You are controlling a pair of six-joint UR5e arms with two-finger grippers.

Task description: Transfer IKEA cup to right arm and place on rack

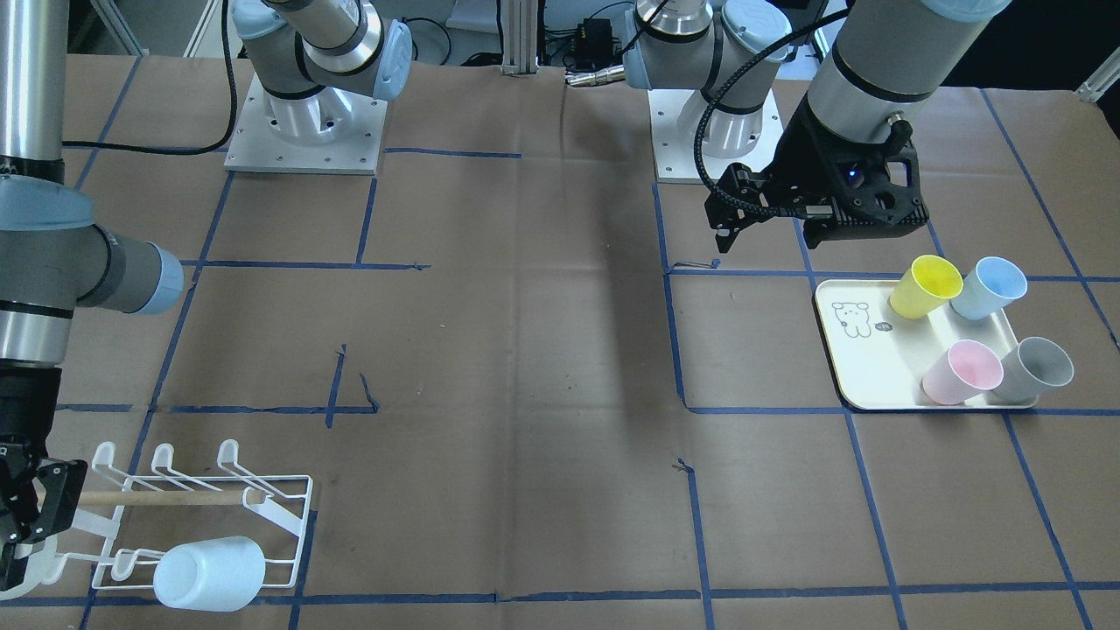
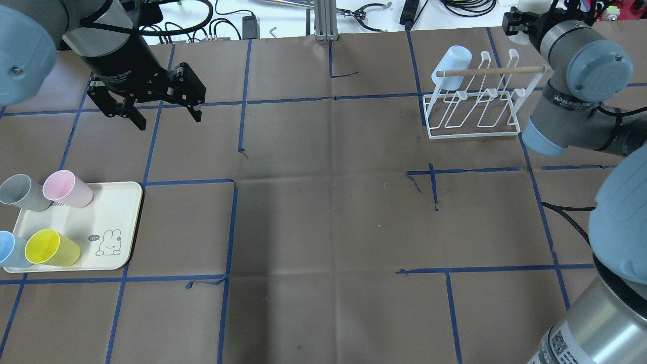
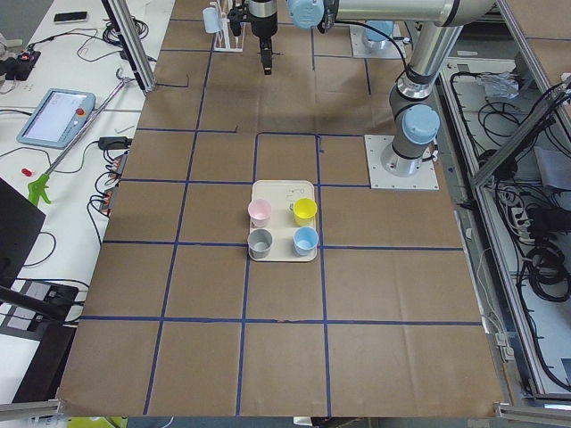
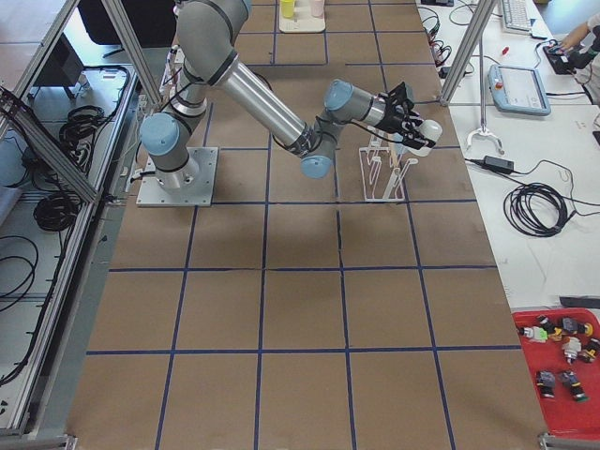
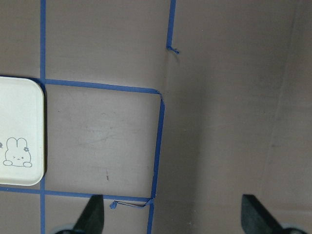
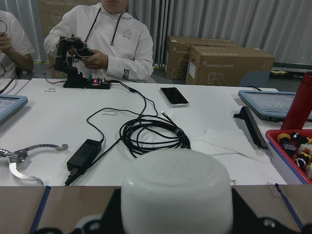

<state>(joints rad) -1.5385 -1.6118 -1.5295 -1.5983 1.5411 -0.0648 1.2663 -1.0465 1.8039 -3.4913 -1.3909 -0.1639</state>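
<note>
My right gripper is at the end of the white wire rack, beside its wooden dowel. It is shut on a white cup, whose base fills the lower middle of the right wrist view between the dark fingers. Only the cup's edge shows at the frame border in the front view. A pale blue cup hangs upside down on a corner prong of the rack. My left gripper is open and empty, above the table beside the cream tray.
The tray holds a yellow cup, a blue cup, a pink cup and a grey cup, all standing upright. Beyond the rack's table edge is a white bench with cables and seated people.
</note>
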